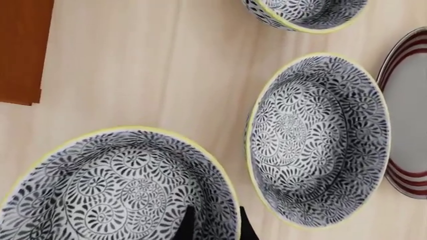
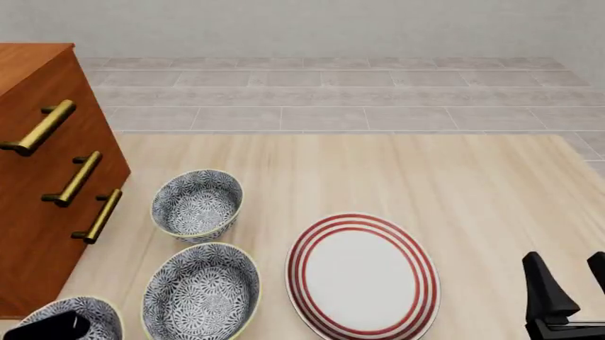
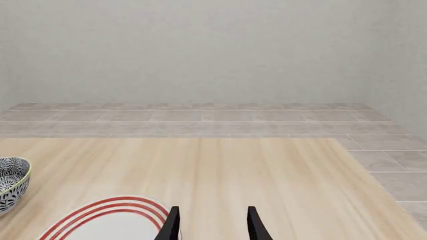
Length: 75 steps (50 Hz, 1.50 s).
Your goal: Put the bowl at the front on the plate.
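Nearest me at the table's front left stands the bowl, dark blue-and-white floral with a pale yellow rim, partly hidden by my left gripper. In the left wrist view the bowl fills the near corner. There my left gripper straddles its rim, one finger inside and one outside, drawn in narrow on the wall. The plate, white with red rings, lies to the bowl's right and shows at the edge of both wrist views. My right gripper hangs open beyond the plate's right side, holding nothing.
Two more floral bowls stand behind the front one, a middle bowl close to the plate and a far bowl. A wooden drawer cabinet with brass handles borders the left side.
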Each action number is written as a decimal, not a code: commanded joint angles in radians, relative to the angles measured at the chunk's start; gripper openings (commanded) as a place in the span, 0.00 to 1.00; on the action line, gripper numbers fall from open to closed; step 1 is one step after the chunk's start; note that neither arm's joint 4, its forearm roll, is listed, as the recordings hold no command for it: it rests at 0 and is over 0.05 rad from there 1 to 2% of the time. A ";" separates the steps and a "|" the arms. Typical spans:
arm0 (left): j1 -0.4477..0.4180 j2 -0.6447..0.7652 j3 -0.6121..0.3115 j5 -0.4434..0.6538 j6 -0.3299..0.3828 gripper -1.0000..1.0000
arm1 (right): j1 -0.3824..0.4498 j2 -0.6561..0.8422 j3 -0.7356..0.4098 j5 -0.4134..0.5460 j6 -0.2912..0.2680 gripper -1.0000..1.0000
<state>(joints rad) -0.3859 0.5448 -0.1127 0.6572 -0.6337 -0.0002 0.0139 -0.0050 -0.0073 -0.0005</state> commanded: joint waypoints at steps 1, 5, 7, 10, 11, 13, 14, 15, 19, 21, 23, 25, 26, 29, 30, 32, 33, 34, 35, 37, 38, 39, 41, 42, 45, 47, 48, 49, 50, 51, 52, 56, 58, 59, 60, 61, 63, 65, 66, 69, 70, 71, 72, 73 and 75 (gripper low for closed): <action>0.051 0.018 -0.017 -0.032 0.065 0.00 | 0.000 -0.003 0.001 0.002 0.000 1.00; 0.069 0.003 -0.061 0.008 0.085 0.00 | 0.000 -0.004 0.001 0.002 0.000 1.00; 0.073 0.004 -0.056 -0.002 0.088 0.00 | 0.000 -0.003 0.001 0.002 0.000 1.00; 0.081 -0.006 -0.067 0.009 0.097 0.00 | 0.000 -0.003 0.001 0.002 0.000 1.00; 0.085 -0.008 -0.070 0.007 0.099 0.00 | 0.000 -0.003 0.001 0.002 0.000 1.00; 0.093 -0.014 -0.087 0.024 0.103 0.00 | 0.000 -0.003 0.001 0.002 0.000 1.00; 0.095 -0.022 -0.106 0.050 0.104 0.00 | 0.000 -0.003 0.001 0.002 0.000 1.00; 0.094 -0.017 -0.084 0.022 0.105 0.00 | 0.000 -0.003 0.001 0.002 0.000 1.00; 0.094 -0.026 -0.113 0.049 0.110 0.00 | 0.000 -0.003 0.001 0.002 0.000 1.00; 0.093 -0.022 -0.124 0.046 0.111 0.00 | 0.000 -0.003 0.001 0.002 0.000 1.00; 0.090 -0.023 -0.132 0.049 0.112 0.00 | 0.000 -0.003 0.001 0.002 0.000 1.00; 0.093 -0.021 -0.141 0.050 0.121 0.00 | 0.000 -0.003 0.001 0.002 0.000 1.00; 0.094 -0.027 -0.171 0.082 0.123 0.00 | 0.000 -0.003 0.001 0.002 0.000 1.00; 0.102 -0.024 -0.180 0.083 0.134 0.00 | 0.000 -0.003 0.001 0.002 0.000 1.00; 0.101 -0.021 -0.164 0.060 0.135 0.00 | 0.000 -0.003 0.001 0.002 0.000 1.00; 0.100 -0.017 -0.170 0.054 0.137 0.00 | 0.000 -0.003 0.001 0.002 0.000 1.00; 0.100 -0.017 -0.181 0.054 0.141 0.00 | 0.000 -0.003 0.001 0.002 0.000 1.00; 0.098 -0.013 -0.185 0.055 0.138 0.00 | 0.000 -0.003 0.001 0.002 0.000 1.00; 0.101 -0.015 -0.219 0.084 0.144 0.00 | 0.000 -0.003 0.001 0.002 0.000 1.00; 0.105 -0.002 -0.211 0.052 0.151 0.00 | 0.000 -0.003 0.001 0.002 0.000 1.00; 0.104 -0.005 -0.238 0.081 0.150 0.00 | 0.000 -0.004 0.001 0.002 0.000 1.00; 0.102 -0.005 -0.248 0.089 0.150 0.00 | 0.000 -0.004 0.001 0.002 0.000 1.00; 0.105 -0.004 -0.256 0.083 0.164 0.00 | 0.000 -0.003 0.001 0.002 0.000 1.00; 0.104 -0.003 -0.261 0.089 0.161 0.00 | 0.000 -0.003 0.001 0.002 0.000 1.00; 0.102 0.007 -0.284 0.082 0.170 0.00 | 0.000 -0.003 0.001 0.002 0.000 1.00; 0.103 0.016 -0.285 0.069 0.172 0.00 | 0.000 -0.003 0.001 0.002 0.000 1.00; 0.103 0.016 -0.286 0.069 0.172 0.00 | 0.000 -0.003 0.001 0.002 0.000 1.00; 0.101 0.019 -0.275 0.054 0.169 0.00 | 0.000 -0.004 0.001 0.002 0.000 1.00; 0.102 0.020 -0.272 0.046 0.174 0.00 | 0.000 -0.004 0.001 0.002 0.000 1.00; 0.100 0.024 -0.276 0.046 0.173 0.00 | 0.000 -0.003 0.001 0.002 0.000 1.00; 0.100 0.024 -0.276 0.046 0.173 0.00 | 0.000 -0.003 0.001 0.002 0.000 1.00; 0.099 0.033 -0.293 0.042 0.177 0.00 | 0.000 -0.003 0.001 0.002 0.000 1.00; 0.097 0.032 -0.331 0.079 0.177 0.00 | 0.000 -0.003 0.001 0.002 0.000 1.00; 0.097 0.032 -0.335 0.082 0.178 0.00 | 0.000 -0.003 0.001 0.002 0.000 1.00; 0.097 0.032 -0.335 0.082 0.178 0.00 | 0.000 -0.004 0.001 0.002 0.000 1.00; 0.096 0.036 -0.314 0.053 0.178 0.00 | 0.000 -0.003 0.001 0.002 0.000 1.00; 0.095 0.034 -0.347 0.085 0.180 0.00 | 0.000 -0.003 0.001 0.002 0.000 1.00; 0.094 0.039 -0.327 0.060 0.180 0.00 | 0.000 -0.003 0.001 0.002 0.000 1.00; 0.093 0.040 -0.331 0.060 0.181 0.00 | 0.000 -0.003 0.001 0.002 0.000 1.00; 0.091 0.047 -0.352 0.071 0.184 0.00 | 0.000 -0.003 0.001 0.002 0.000 1.00; 0.090 0.048 -0.370 0.086 0.184 0.00 | 0.000 -0.003 0.001 0.002 0.000 1.00; 0.088 0.050 -0.375 0.087 0.184 0.00 | 0.000 -0.003 0.001 0.002 0.000 1.00; 0.085 0.051 -0.371 0.081 0.184 0.00 | 0.000 -0.003 0.001 0.002 0.000 1.00; 0.077 0.053 -0.393 0.100 0.174 0.00 | 0.000 -0.004 0.001 0.002 0.000 1.00; 0.073 0.056 -0.420 0.120 0.176 0.00 | 0.000 -0.003 0.001 0.002 0.000 1.00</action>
<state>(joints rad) -0.2967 0.5878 -0.4581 0.7405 -0.4639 -0.0001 0.0138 -0.0050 -0.0073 -0.0005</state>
